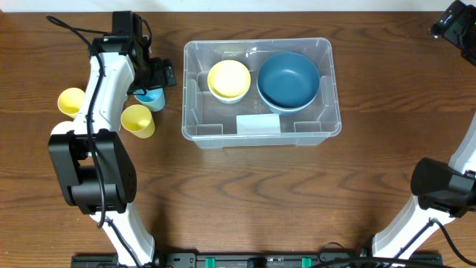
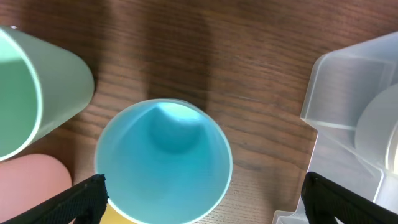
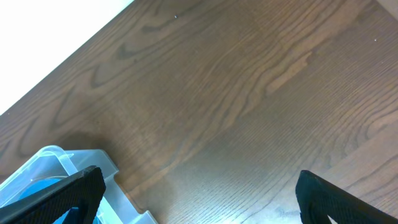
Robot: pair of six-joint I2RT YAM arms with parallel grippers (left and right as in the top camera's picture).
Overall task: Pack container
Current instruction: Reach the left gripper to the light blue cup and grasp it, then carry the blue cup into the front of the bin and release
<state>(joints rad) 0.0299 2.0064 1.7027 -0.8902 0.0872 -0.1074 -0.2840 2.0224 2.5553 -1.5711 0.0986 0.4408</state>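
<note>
The container (image 1: 324, 126) is a large clear plastic bin in the middle of the table, with a pale label (image 1: 258, 123). Inside it sit a yellow bowl (image 1: 229, 80) and a big blue bowl (image 1: 288, 80). My left gripper (image 1: 152, 83) is open and hangs just left of the bin, over an upright light-blue cup (image 1: 151, 97). In the left wrist view the cup (image 2: 163, 162) lies between the spread fingers (image 2: 205, 208), untouched. My right gripper (image 1: 452, 28) is open and empty at the far right corner; its fingers (image 3: 199, 199) are over bare wood.
Two yellow cups (image 1: 71, 100) (image 1: 138, 120) lie left of the bin. The left wrist view shows a green cup standing upright, a pink object (image 2: 31, 180) and the bin's corner (image 2: 354, 93). The right wrist view shows a bin corner (image 3: 62, 163).
</note>
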